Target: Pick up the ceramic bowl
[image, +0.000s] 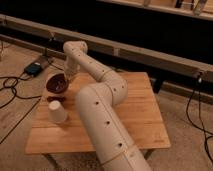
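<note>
The ceramic bowl (56,83) gleams glossy red-brown, held up at the end effector (66,77). The tabletop (137,112) is pale, smooth wood; the arm's (102,112) shell looks matt cream plastic.

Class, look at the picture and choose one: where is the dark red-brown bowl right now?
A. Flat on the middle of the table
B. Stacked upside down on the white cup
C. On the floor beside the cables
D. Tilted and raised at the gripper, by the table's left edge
D: the bowl is tilted with its inside showing, raised at the gripper above the table, behind the white cup.
</note>
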